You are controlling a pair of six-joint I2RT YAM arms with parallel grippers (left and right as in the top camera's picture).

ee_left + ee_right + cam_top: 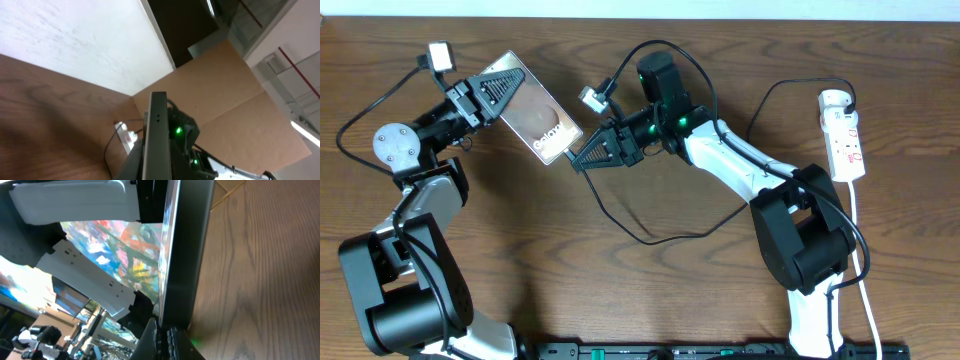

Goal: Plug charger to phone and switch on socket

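My left gripper [492, 93] is shut on the phone [535, 115] and holds it tilted above the table at the back left. In the left wrist view the phone's thin edge [158, 120] stands up between the fingers [152, 172]. My right gripper [582, 157] is shut on the charger's plug tip, right at the phone's lower end. In the right wrist view the fingers [167, 340] are just short of the phone's end [186, 255]. The thin black charger cable [620, 222] loops over the table toward the white socket strip [845, 135] at the far right.
The wooden table [620, 300] runs to a back edge against a pale wall. The strip's white cord [865, 270] trails down the right side. The strip also shows in the left wrist view [127, 137], behind the phone. Both arm bases stand at the front.
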